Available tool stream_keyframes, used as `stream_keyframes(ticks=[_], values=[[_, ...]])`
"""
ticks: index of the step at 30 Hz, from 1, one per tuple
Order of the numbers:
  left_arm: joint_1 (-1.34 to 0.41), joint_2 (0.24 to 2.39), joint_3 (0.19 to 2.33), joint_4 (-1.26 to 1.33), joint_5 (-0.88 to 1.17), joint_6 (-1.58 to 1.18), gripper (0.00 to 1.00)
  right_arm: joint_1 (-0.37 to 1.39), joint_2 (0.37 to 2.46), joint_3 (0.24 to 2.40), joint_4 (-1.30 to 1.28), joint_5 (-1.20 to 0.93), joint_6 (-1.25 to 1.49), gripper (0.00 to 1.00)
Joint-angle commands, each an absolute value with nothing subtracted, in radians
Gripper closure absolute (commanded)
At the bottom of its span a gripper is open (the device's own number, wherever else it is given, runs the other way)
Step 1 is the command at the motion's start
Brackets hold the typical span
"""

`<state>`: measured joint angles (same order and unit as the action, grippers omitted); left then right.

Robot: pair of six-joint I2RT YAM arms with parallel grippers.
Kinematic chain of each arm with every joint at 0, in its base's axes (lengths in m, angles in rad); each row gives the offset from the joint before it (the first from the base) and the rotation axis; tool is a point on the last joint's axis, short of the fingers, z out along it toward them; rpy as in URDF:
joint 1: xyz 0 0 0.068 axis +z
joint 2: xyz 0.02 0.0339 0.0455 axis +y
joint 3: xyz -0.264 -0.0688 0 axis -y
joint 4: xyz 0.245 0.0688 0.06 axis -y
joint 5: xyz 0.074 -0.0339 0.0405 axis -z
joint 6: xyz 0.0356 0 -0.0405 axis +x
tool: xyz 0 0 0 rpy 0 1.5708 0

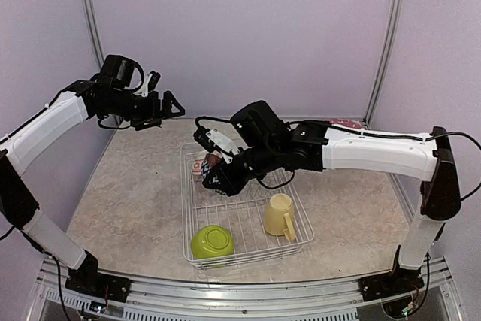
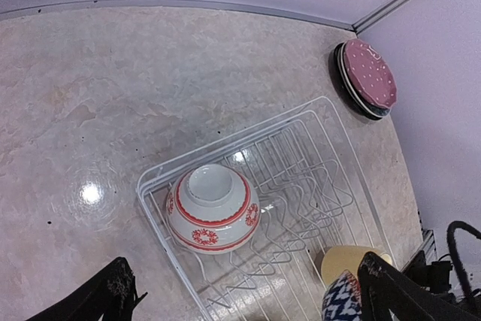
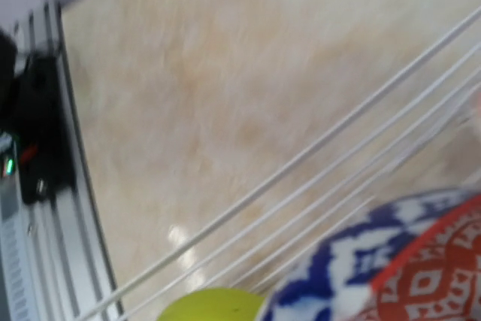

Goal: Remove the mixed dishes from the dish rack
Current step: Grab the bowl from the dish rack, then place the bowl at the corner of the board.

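Observation:
The white wire dish rack (image 1: 186, 208) sits mid-table and also shows in the left wrist view (image 2: 152, 183). In it are an upturned red-white bowl (image 2: 213, 209) at the back left, also seen from above (image 1: 201, 167), a lime green bowl (image 1: 212, 241) and a pale yellow mug (image 1: 279, 214). My right gripper (image 1: 219, 177) hangs over the rack, shut on the blue-patterned bowl (image 3: 391, 261), which also shows in the left wrist view (image 2: 342, 300); its fingers are hidden. My left gripper (image 1: 161, 103) is open and empty, raised high at the back left.
A pink dotted plate (image 2: 368, 74) is stacked on darker plates at the back right corner, next to the wall; it shows from above too (image 1: 346, 122). A metal rail with cables (image 3: 34, 148) runs along the table's near edge.

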<state>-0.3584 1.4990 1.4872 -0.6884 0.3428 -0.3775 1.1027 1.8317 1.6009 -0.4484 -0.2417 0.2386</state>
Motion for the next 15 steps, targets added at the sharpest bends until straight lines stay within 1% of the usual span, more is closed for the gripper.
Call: stream_keyframes(ticks=[1, 5, 8, 15], values=[[-0.350, 1.490, 1.486, -0.685, 0.360, -0.384, 0.01, 1.076, 1.670, 1.512, -0.346, -0.022, 0.271, 1.00], [-0.351, 1.487, 1.486, -0.683, 0.365, -0.386, 0.01, 1.037, 1.526, 1.393, -0.332, 0.241, 0.330, 1.00], [-0.351, 1.486, 1.486, -0.683, 0.368, -0.387, 0.01, 0.993, 1.425, 1.295, -0.350, 0.391, 0.404, 1.00], [-0.349, 1.485, 1.486, -0.683, 0.370, -0.388, 0.01, 0.853, 1.245, 1.093, -0.425, 0.455, 0.572, 1.00]])
